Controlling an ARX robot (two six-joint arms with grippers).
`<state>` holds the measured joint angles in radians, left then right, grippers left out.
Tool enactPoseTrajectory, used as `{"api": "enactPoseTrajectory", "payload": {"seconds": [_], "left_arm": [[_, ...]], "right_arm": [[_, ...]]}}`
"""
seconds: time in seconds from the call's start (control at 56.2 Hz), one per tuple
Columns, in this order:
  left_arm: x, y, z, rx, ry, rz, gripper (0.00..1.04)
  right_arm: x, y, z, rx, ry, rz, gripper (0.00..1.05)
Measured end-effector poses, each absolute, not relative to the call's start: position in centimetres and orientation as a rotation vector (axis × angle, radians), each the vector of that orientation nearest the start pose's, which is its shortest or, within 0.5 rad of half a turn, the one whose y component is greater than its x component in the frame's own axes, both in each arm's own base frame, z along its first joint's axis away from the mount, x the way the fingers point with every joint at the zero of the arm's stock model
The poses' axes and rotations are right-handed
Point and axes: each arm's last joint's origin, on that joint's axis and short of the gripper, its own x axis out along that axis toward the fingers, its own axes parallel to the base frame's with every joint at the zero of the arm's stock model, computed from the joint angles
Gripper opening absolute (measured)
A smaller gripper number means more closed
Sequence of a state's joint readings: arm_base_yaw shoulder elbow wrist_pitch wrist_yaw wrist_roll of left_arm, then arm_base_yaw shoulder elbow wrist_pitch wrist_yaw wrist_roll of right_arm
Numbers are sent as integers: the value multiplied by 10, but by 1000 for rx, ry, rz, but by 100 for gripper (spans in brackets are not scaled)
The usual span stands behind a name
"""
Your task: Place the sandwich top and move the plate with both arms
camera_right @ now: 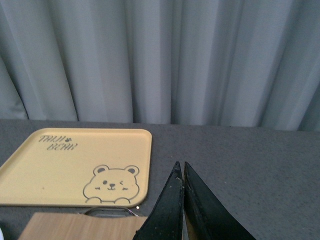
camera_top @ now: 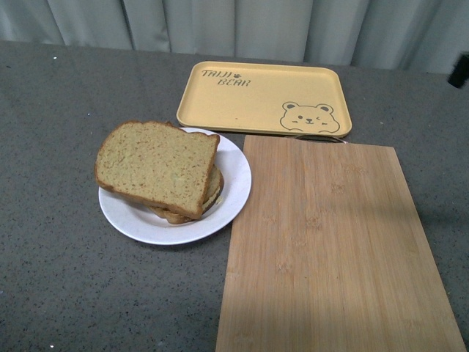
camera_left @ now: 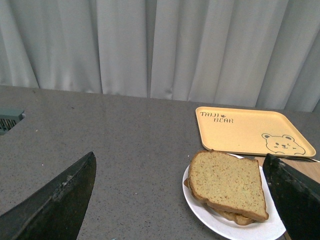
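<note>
The sandwich top [camera_top: 156,166], a bare tan-brown bread slice, lies tilted on a lower slice on the round white plate [camera_top: 232,192], left of centre on the grey table. It also shows in the left wrist view [camera_left: 227,183], on the plate [camera_left: 210,220]. My left gripper [camera_left: 185,200] is open and empty, raised above the table, its black fingers [camera_left: 55,205] wide apart either side of the plate. My right gripper [camera_right: 180,172] is shut and empty, above the table to the right of the yellow tray. Only the tip of my right gripper shows in the front view.
A yellow bear tray [camera_top: 264,97] lies behind the plate; it also shows in the right wrist view [camera_right: 75,167]. A bamboo cutting board [camera_top: 330,249] lies right of the plate. Grey curtains hang behind the table. A dark arm part [camera_top: 459,71] shows at the right edge.
</note>
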<state>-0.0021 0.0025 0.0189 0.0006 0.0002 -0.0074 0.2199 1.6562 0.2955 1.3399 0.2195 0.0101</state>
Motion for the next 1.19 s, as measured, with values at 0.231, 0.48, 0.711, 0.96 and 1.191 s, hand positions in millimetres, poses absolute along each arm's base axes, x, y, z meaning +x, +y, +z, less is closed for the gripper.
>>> {"api": "enactPoseTrajectory", "payload": {"seconds": [0.231, 0.48, 0.711, 0.96, 1.191], "left_arm": [[97, 0, 170, -7, -17, -2, 98], [97, 0, 170, -7, -17, -2, 98], [97, 0, 170, -7, -17, -2, 98], [97, 0, 170, -7, -17, -2, 98], [97, 0, 170, -7, -17, -2, 98]], "right_arm": [[206, 27, 146, 0, 21, 5, 1], [172, 13, 162, 2, 15, 4, 1], [154, 0, 161, 3, 20, -3, 1], [141, 0, 162, 3, 15, 2, 1], [131, 0, 165, 3, 4, 2, 1]]}}
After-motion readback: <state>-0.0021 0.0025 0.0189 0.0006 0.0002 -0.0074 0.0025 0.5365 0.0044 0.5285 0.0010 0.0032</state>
